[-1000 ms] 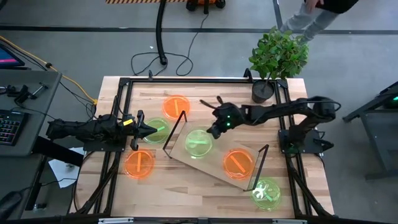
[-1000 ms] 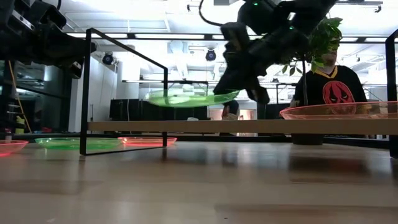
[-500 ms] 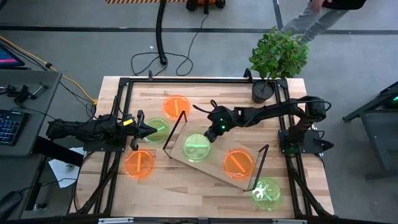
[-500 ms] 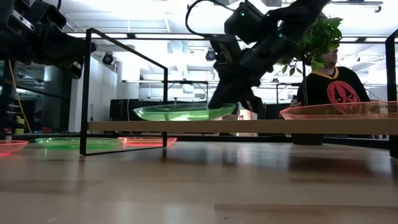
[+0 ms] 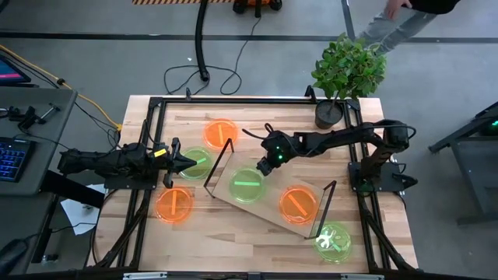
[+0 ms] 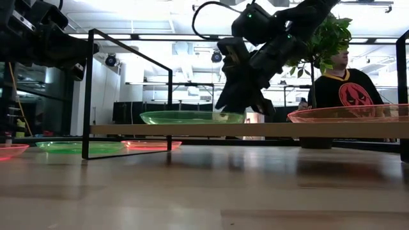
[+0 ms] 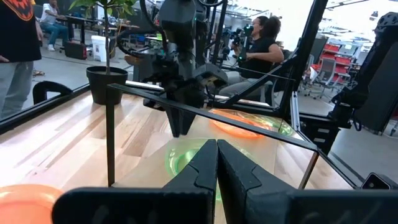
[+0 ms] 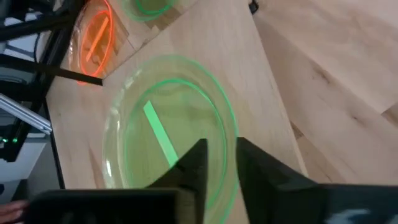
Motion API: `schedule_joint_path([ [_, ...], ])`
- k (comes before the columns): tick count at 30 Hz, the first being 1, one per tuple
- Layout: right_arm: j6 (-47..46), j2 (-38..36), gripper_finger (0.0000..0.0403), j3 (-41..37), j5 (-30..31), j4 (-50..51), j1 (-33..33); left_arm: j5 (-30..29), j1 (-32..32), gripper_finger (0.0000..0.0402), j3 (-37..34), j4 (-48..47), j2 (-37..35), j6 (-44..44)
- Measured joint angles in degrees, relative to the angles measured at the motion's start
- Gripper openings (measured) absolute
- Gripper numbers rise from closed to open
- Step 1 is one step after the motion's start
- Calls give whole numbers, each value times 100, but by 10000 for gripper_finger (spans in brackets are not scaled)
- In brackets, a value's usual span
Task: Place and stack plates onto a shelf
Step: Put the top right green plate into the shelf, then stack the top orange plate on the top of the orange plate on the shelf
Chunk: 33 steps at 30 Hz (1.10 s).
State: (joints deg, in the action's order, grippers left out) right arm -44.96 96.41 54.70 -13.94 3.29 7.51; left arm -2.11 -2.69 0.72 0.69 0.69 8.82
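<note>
The shelf [image 5: 264, 210] lies at a slant across the middle of the table, shown as a raised board [image 6: 287, 130] in the low view. A green plate [image 5: 247, 185] [image 6: 185, 117] [image 8: 168, 137] lies flat on its left half. An orange plate [image 5: 297, 202] [image 6: 348, 114] lies on its right half. My right gripper [image 5: 264, 165] [image 6: 239, 105] [image 8: 221, 149] is at the green plate's far rim, open, with one finger on each side of the rim. My left gripper [image 5: 191, 163] [image 7: 216, 162] waits shut at the table's left.
Loose plates lie on the table: an orange one [image 5: 220, 132] at the back, a green one [image 5: 196, 165] under the left gripper, an orange one [image 5: 173, 204] at front left, and a green one [image 5: 333, 239] at front right. A potted plant [image 5: 329, 113] stands back right. A person [image 6: 345, 86] is beyond the table.
The right gripper lowered the green plate from a tilted hold above the board until it lay flat on the shelf. Its fingers have since parted. The left arm stayed still.
</note>
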Motion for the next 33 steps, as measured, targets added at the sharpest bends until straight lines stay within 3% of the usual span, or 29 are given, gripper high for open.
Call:
schedule_joint_path([
  [5,314,-336,145,-2,19,517,191,-1,0,1,1,2,2,0],
  [9,668,-868,171,-2,47,1347,442,-2,-1,1,-1,0,0,0],
  [16,1337,-1886,174,-4,616,2388,624,0,-1,1,1,0,0,0],
  [26,1515,-3046,174,-7,980,2220,589,-2,1,1,1,157,2,-151],
  [33,1339,-4002,174,-479,1168,2394,360,-4,3,1,1,1065,0,-2],
])
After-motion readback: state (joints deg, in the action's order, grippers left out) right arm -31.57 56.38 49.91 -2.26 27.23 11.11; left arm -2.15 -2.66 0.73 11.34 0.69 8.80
